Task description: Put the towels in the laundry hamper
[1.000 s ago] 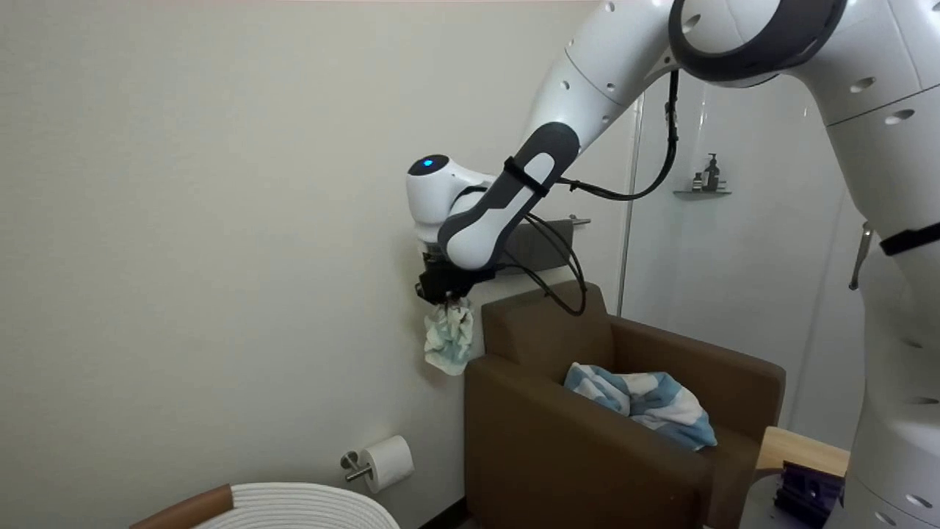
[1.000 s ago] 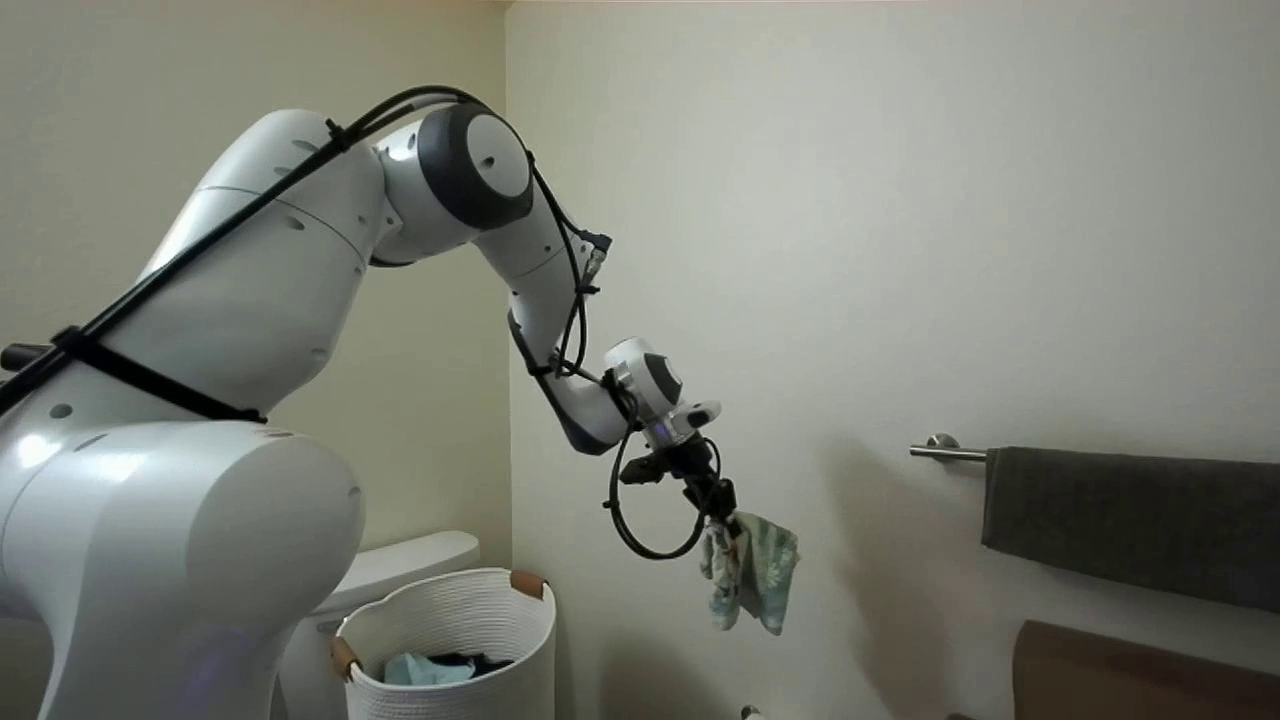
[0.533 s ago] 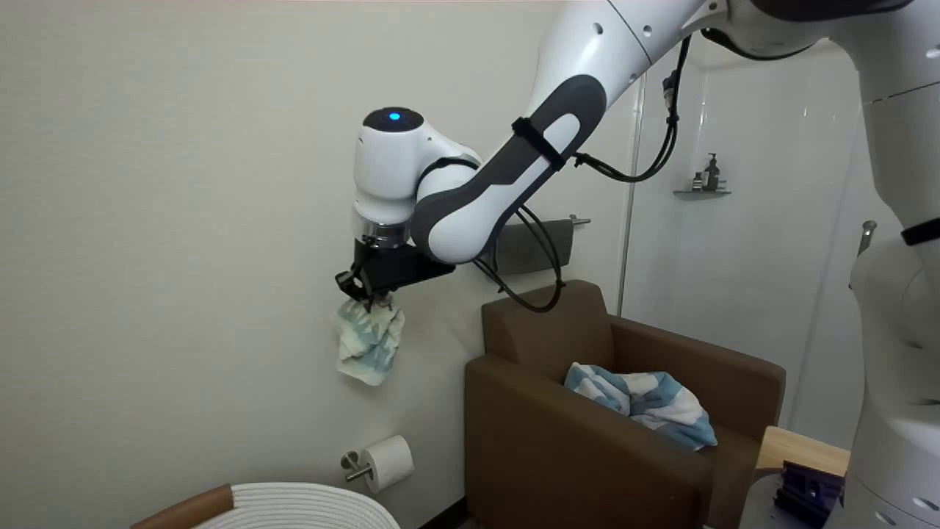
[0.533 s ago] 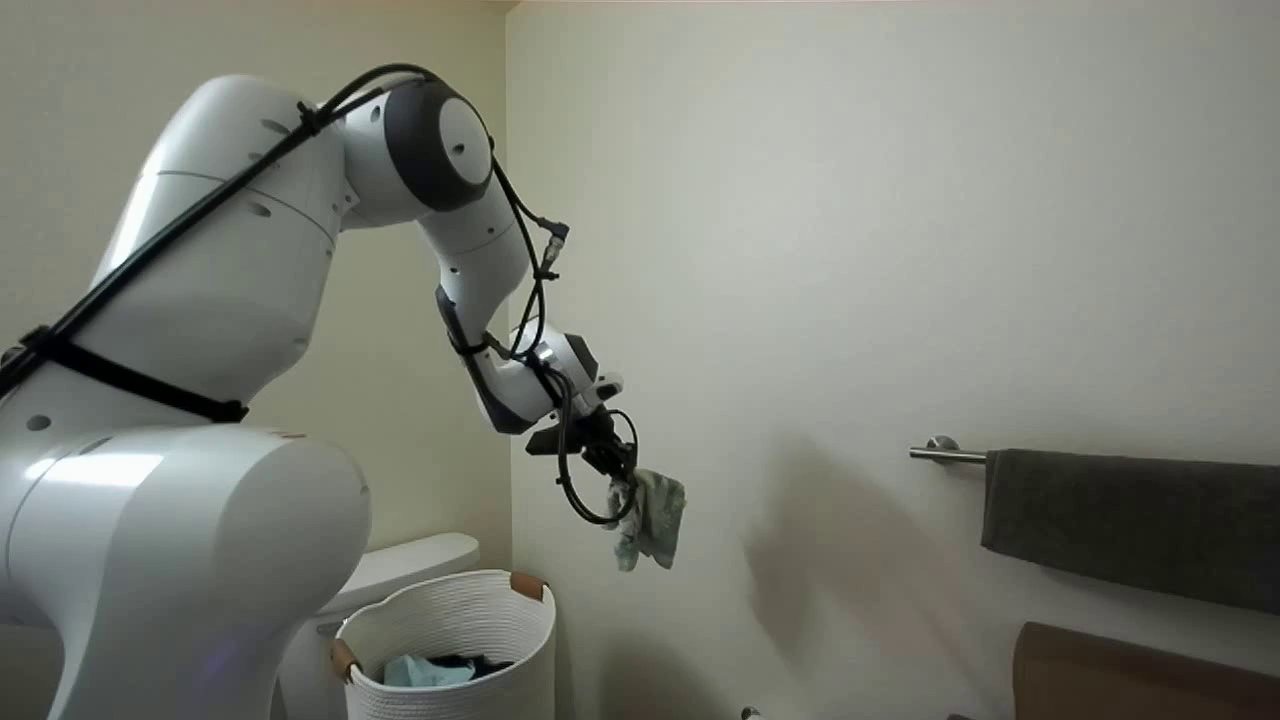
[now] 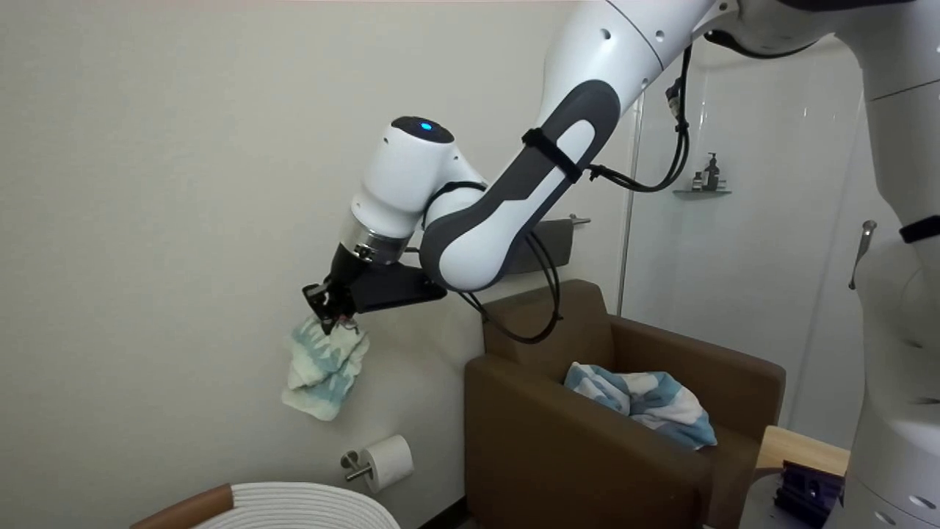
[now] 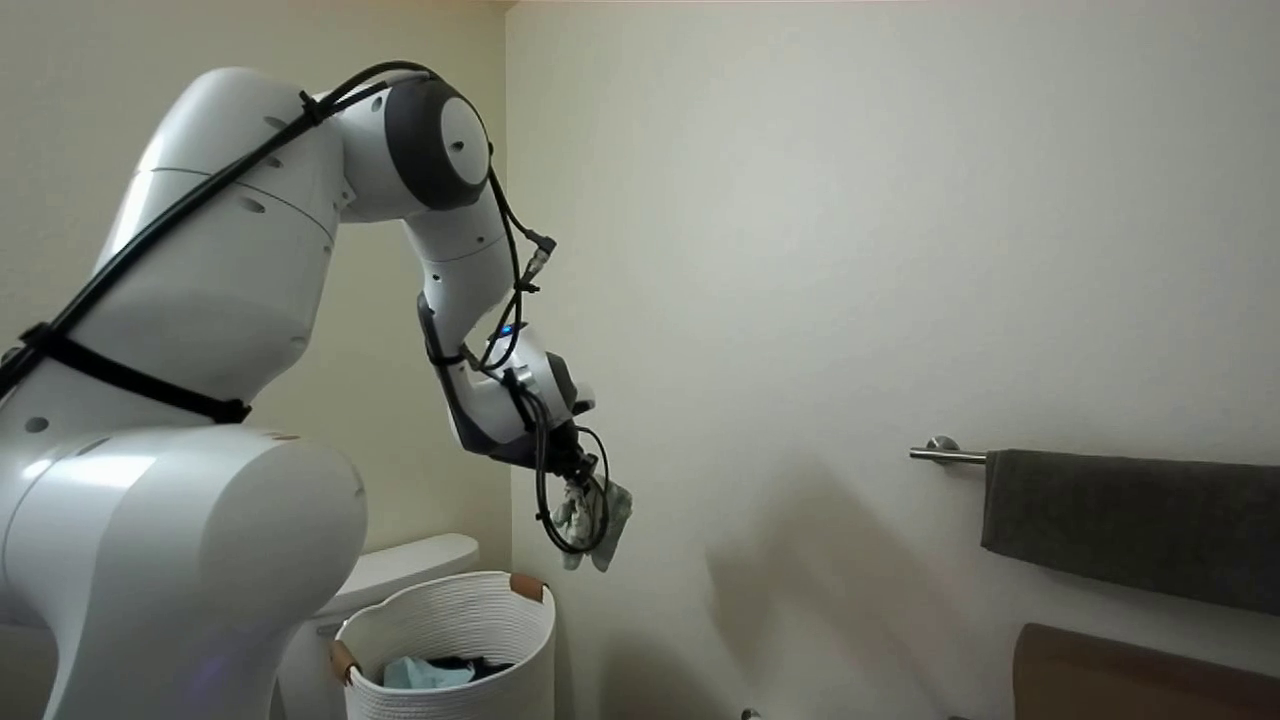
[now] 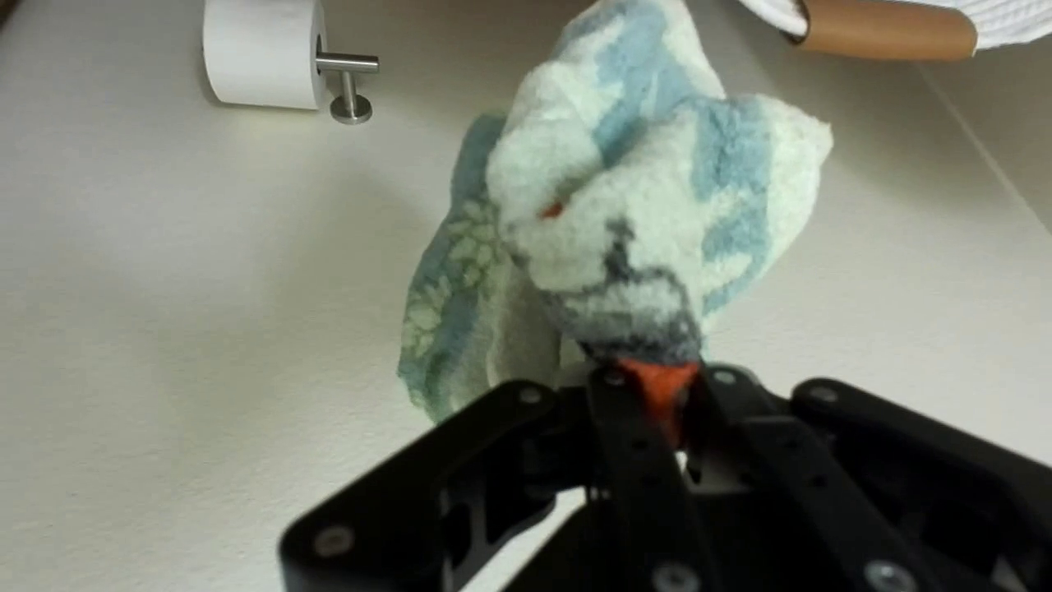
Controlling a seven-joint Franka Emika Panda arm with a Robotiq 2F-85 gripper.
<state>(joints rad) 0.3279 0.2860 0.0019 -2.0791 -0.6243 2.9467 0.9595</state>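
Towel (image 5: 323, 371), blue/white w/ a leafy pattern, hangs bunched in mid-air near the hamper (image 6: 530, 670); in an exterior view it's just up & to the pic's right of the rim. Can't tell if any of it is over the opening.

Gripper (image 7: 674, 382) is clamped on the towel: fingers (image 7: 645, 464) close tog., a gathered bit pinched btwn the tips, orange-red patch showing right there per wrist view. Rest of the cloth droops loose.

Arm (image 6: 230, 240) is up & bent: upper part rises high, elbow's well up, forearm slopes down, wrist bent so the hand aims down at a slant, approx. diag. vs. vert. In both exterior views the gripper sits below the wrist joint, w/ the towel hanging under it. Blue light (image 5: 426, 126) on the wrist's top cap. Black cables (image 6: 543, 475) loop slack by the wrist, partly in front of the towel in an exterior view.

Hamper: white rope, upright, tan handles (image 6: 527, 587); inside, lt.-blue cloth (image 6: 425, 673) & dk. cloth (image 6: 484, 665). Toilet (image 6: 410, 560) just beside it.

Further out: TP roll (image 5: 389, 463) on its holder (image 5: 350, 461), lower than the towel & to its pic-right in an exterior view. Brown armchair (image 5: 543, 448) w/ striped cloth (image 5: 646, 400) crumpled on the seat. Dk.-gray towel (image 6: 1130, 525) over a bar (image 6: 945, 454). Back: small shelf (image 5: 703, 193) w/ bottles (image 5: 711, 176).
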